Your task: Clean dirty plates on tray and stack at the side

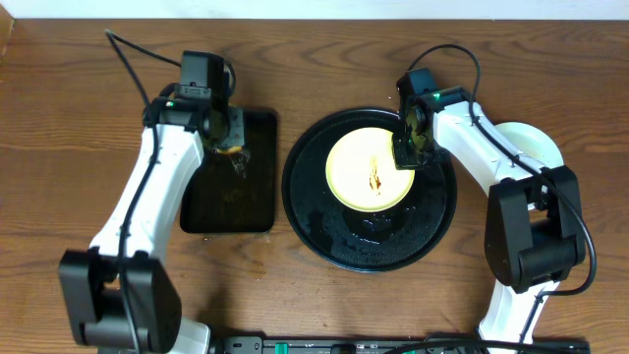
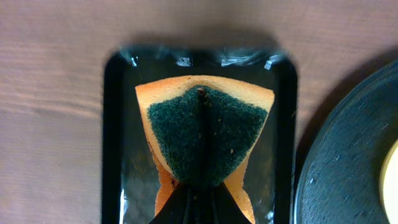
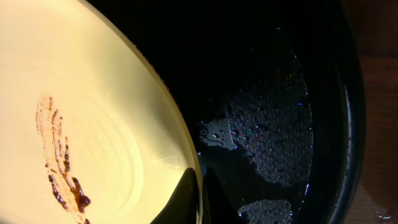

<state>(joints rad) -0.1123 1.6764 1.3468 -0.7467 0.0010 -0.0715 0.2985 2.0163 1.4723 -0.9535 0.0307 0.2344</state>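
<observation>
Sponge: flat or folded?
Folded. Left wrist view shows the sponge creased down its middle, green side out, pinched in the left hand over the small tray.

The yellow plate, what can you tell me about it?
The pale yellow plate is small, round, glossy and plastic-looking, with a thin brown smear near its centre. It sits inside the black tray, whose floor looks wet, and the right gripper pinches its right rim.

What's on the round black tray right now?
One pale yellow plate with a brown smear, its rim pinched by the right gripper, and water patches. Anything beneath the plate is hidden.
</observation>
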